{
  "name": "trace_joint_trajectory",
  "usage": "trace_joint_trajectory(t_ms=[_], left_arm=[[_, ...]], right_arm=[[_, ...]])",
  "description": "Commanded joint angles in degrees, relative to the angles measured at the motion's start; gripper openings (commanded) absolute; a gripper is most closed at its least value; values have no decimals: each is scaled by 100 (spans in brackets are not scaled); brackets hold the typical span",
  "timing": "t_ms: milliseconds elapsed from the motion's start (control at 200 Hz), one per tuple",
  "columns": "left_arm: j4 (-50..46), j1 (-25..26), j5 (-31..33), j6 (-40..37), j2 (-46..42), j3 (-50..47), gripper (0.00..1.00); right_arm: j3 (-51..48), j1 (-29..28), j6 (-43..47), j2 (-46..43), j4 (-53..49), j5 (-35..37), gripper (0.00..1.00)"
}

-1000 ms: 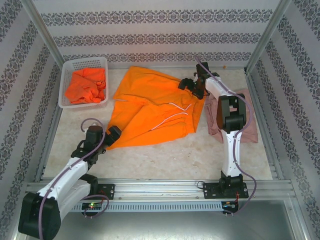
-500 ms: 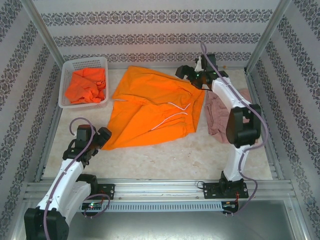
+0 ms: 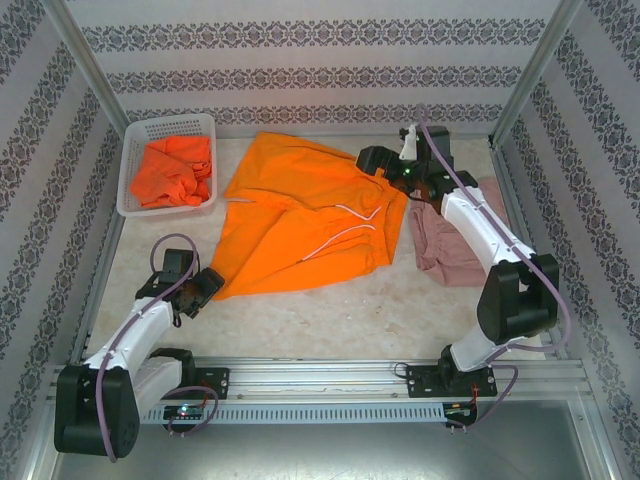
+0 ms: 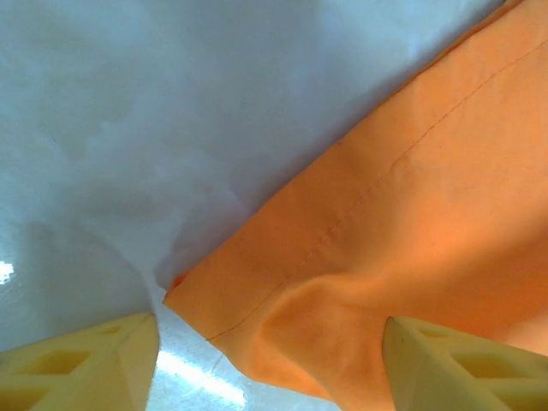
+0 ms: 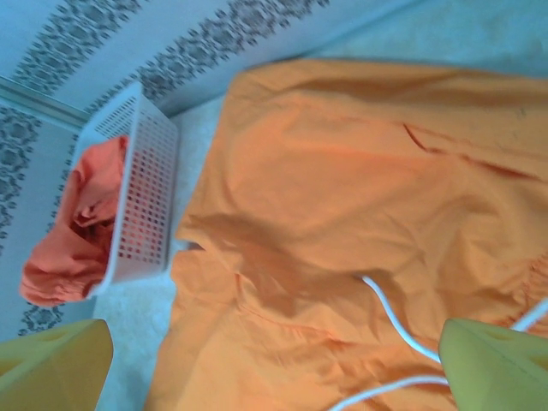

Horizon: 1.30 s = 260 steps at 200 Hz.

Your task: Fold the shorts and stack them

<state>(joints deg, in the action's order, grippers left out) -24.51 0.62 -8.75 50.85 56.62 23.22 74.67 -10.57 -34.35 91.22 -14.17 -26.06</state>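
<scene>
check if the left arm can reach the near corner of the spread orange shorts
Probably yes. The left gripper sits right at the near left corner of the orange shorts, jaws apart. The left wrist view shows that corner flat on bare table between its fingers, with nothing covering it.

Bright orange shorts [image 3: 300, 225] with white drawstring cords [image 3: 340, 237], a dusty pink pair [image 3: 455, 255], a white perforated basket [image 3: 128, 170] of orange cloth [image 3: 175, 170], a pale cream bench [image 3: 330, 320], walls [image 3: 300, 60] striped with dark floral bands

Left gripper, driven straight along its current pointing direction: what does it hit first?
Probably the near corner of the spread orange shorts, lying just ahead of the left gripper; depth is unclear.
</scene>
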Motion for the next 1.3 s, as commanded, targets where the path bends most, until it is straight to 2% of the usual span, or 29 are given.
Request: trace_joint_trajectory(t_ms=[0, 165, 305, 515, 694, 849, 984, 1294], left_arm=[[151, -71, 144, -170, 58, 191, 64], [493, -80, 183, -257, 356, 263, 55], [734, -80, -82, -276, 790, 347, 47], [707, -82, -71, -335, 796, 482, 21], [482, -80, -184, -430, 472, 794, 0], [311, -80, -200, -414, 121, 991, 0], [410, -80, -159, -341, -92, 941, 0], [731, -80, -335, -217, 91, 777, 0]], right_arm=[[-215, 98, 16, -327, 108, -96, 98], [-474, 137, 22, -438, 130, -109, 98], [-617, 169, 60, -471, 72, -140, 98], [-1014, 178, -134, -670, -25, -112, 98], [-1637, 104, -542, -996, -355, 250, 92], [-2390, -47, -872, -1406, -524, 743, 87], [-2938, -230, -1024, -1606, -581, 1190, 78], [-3371, -516, -1539, -1370, -433, 1379, 68]])
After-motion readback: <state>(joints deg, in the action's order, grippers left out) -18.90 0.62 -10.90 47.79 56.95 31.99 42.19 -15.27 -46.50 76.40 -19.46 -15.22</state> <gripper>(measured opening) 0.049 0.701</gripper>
